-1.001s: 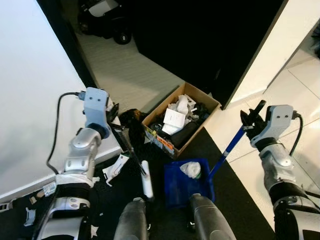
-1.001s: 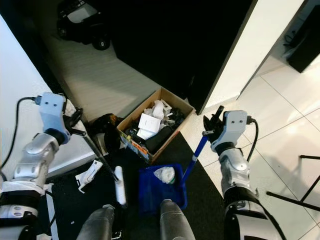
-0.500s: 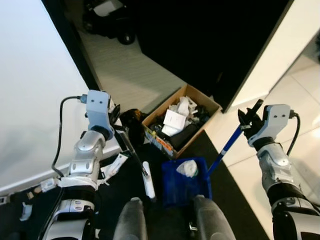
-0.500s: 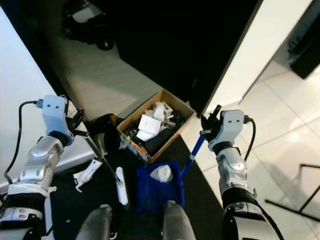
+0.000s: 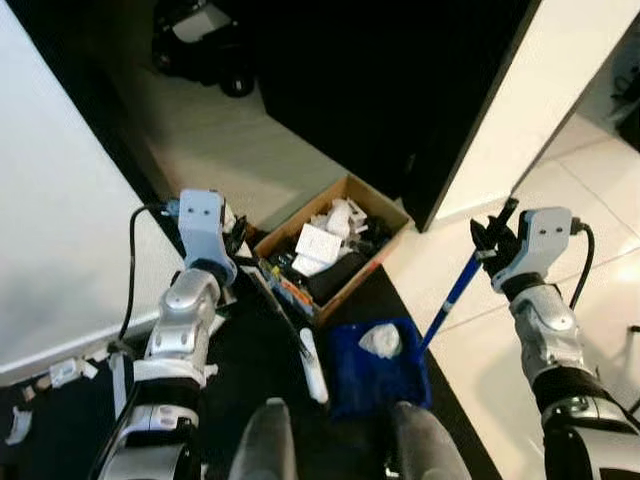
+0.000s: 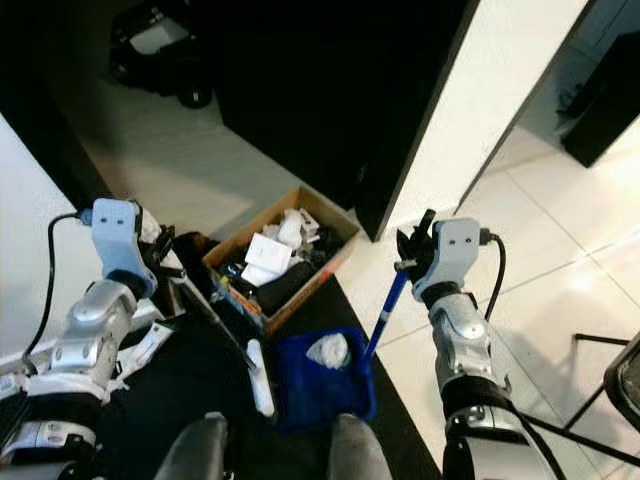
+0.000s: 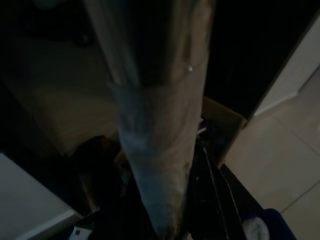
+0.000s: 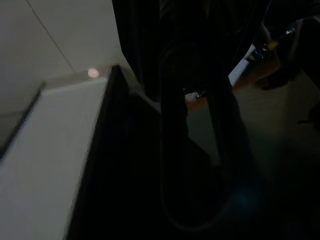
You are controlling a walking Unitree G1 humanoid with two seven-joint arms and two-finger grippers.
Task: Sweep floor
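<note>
My left hand (image 5: 232, 243) pinches the broom (image 5: 290, 325), its handle slanting down to the head beside the blue dustpan (image 5: 380, 360). My right hand (image 5: 492, 238) clamps the dustpan's handle (crumpled paper already inside), just right of the broom.

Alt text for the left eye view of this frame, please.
Seen from above, the robot's right gripper holds the blue handle of a dustpan containing a crumpled white scrap, while its left gripper holds a thin black brush. An open cardboard box of rubbish sits just ahead.
</note>
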